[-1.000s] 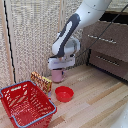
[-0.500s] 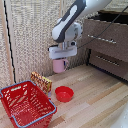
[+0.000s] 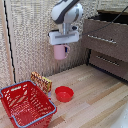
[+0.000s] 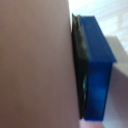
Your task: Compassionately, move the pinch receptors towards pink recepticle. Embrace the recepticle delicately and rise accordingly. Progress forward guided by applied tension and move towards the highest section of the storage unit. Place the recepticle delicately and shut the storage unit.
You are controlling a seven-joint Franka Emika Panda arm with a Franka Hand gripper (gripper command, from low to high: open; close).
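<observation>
The pink recepticle [image 3: 61, 51], a pale pink mug, hangs in the air well above the wooden floor, and my gripper [image 3: 61, 45] is shut on it from above. The white arm reaches down from the upper middle of the exterior view. In the wrist view the mug's pink wall [image 4: 35, 64] fills most of the picture, with one blue fingertip [image 4: 96, 65] pressed flat against it. The storage unit [image 3: 107, 42], a dark brown chest of drawers, stands at the exterior view's right. Its highest section [image 3: 104, 35] looks pulled out, with its silver bar handle facing the mug.
A red wire basket [image 3: 26, 103] sits on the floor at the exterior view's lower left. A shallow red bowl [image 3: 64, 93] lies beside it, and a patterned box [image 3: 41, 81] stands behind them. A woven wall panel forms the backdrop.
The arm has lifted the mug from near the floor to about the top drawer's height.
</observation>
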